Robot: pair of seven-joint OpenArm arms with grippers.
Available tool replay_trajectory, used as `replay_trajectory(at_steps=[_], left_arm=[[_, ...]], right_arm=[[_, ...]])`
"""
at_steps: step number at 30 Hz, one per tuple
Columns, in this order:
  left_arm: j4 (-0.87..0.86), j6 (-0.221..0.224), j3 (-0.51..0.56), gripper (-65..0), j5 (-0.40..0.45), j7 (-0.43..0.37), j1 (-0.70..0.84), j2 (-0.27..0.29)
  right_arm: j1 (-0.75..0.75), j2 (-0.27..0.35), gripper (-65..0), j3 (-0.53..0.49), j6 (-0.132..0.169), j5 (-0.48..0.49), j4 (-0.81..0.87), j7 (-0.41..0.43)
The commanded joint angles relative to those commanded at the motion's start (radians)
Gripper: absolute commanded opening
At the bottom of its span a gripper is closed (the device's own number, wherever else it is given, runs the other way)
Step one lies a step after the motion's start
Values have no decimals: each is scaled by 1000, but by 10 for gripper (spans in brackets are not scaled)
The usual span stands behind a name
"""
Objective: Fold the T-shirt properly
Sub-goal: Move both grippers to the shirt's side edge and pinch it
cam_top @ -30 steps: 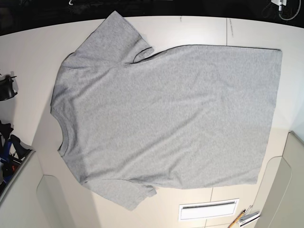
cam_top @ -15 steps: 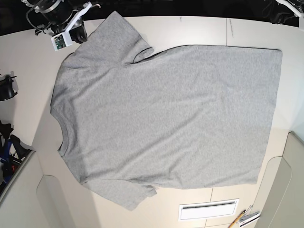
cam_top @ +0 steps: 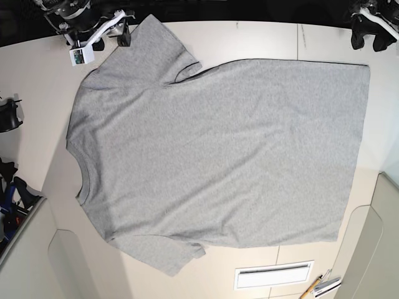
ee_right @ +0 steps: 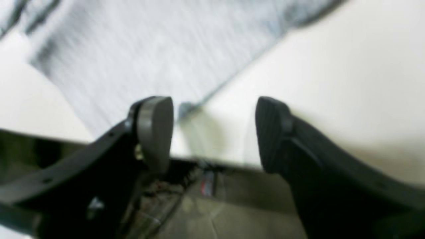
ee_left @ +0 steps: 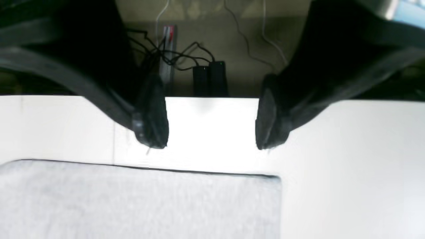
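The light heather-grey T-shirt lies flat and spread on the white table, plain side up, ribbed neck at the left, hem at the right. My left gripper is open and empty just beyond the hem's far right corner; in the left wrist view its fingertips hover over bare table above that corner. My right gripper is open and empty at the far left sleeve; in the right wrist view, which is blurred, the sleeve's corner sits just ahead of the left finger pad.
A white slotted vent plate and some pens lie at the near edge. Dark equipment stands off the table's left side. Cables and black boxes lie on the floor beyond the far edge.
Both arms have come in from the far edge. The right gripper moved right to the far sleeve; the left gripper has appeared at the hem's far corner. The shirt has not moved.
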Motion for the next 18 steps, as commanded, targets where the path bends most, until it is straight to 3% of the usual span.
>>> replay_trajectory(at_steps=[3, 6, 9, 11, 18], left_arm=[[-23, 0, 0, -207, 1, 0, -16, -31], [-105, 0, 0, -207, -10, 0, -64, -63], [-228, -1, 3, -207, -46, 5, -135, -105], [-310, -1, 3, -207, -76, 24, -184, -133], [-541, -53, 26, -207, -170, 86, -320, -213]], right_arm=[[17, -25, -251, -1, 6, 13, -21, -1], [18, -53, -251, -1, 43, 37, -23, -9], [19, -72, -251, -1, 45, 44, -32, -16], [19, -80, -251, -1, 88, 44, -40, -16], [19, -83, -251, -1, 95, 44, -48, -16]])
